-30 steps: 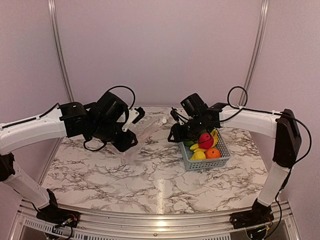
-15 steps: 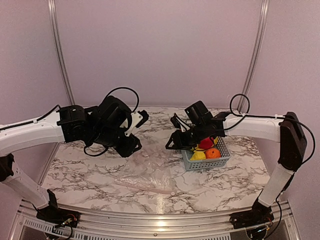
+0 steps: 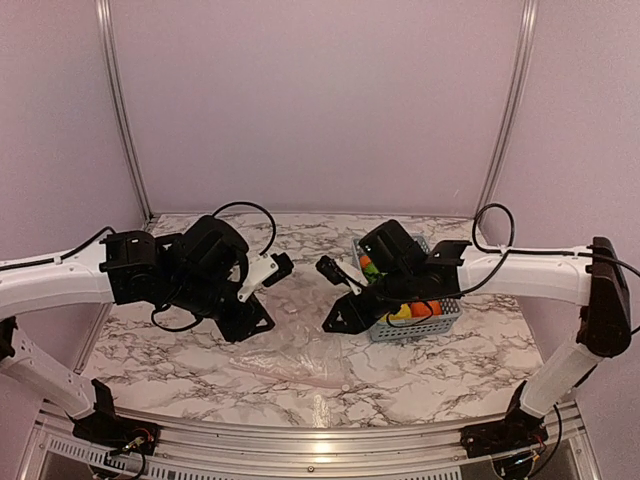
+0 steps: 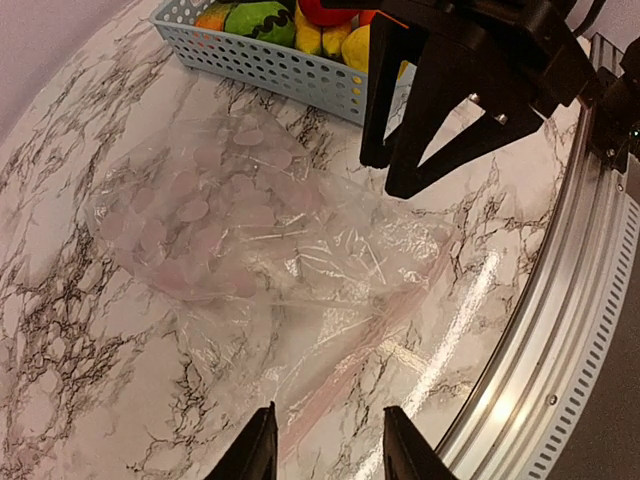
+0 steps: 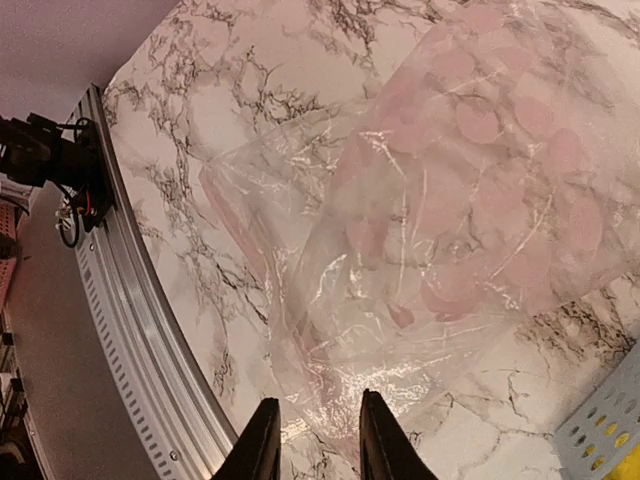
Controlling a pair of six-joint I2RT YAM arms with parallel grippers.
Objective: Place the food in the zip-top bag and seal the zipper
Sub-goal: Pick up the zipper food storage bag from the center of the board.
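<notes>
The zip-top bag [image 3: 300, 352] lies flat and crumpled on the marble table, empty, also seen in the left wrist view [image 4: 250, 225] and the right wrist view [image 5: 450, 220]. A pinkish strip along its near edge looks like the zipper [image 4: 350, 370]. The food [image 3: 412, 311] sits in a grey-blue basket [image 3: 425, 327]. My left gripper [image 3: 250, 318] hovers over the bag's left side, open [image 4: 328, 412] and holding nothing. My right gripper [image 3: 338, 316] hangs over the bag's right side, jaws apart [image 5: 318, 398] and empty; the left wrist view shows its fingers [image 4: 376, 150] above the plastic.
The basket [image 4: 270, 68] stands right of the bag, behind my right gripper, with its corner [image 5: 600, 432] close to the bag. The table's metal rail [image 4: 560, 330] runs along the near edge just beyond the bag. Walls enclose the back and sides.
Both arms have swung down and toward the near edge. The bag, earlier farther back between the grippers, now lies flat near the front centre.
</notes>
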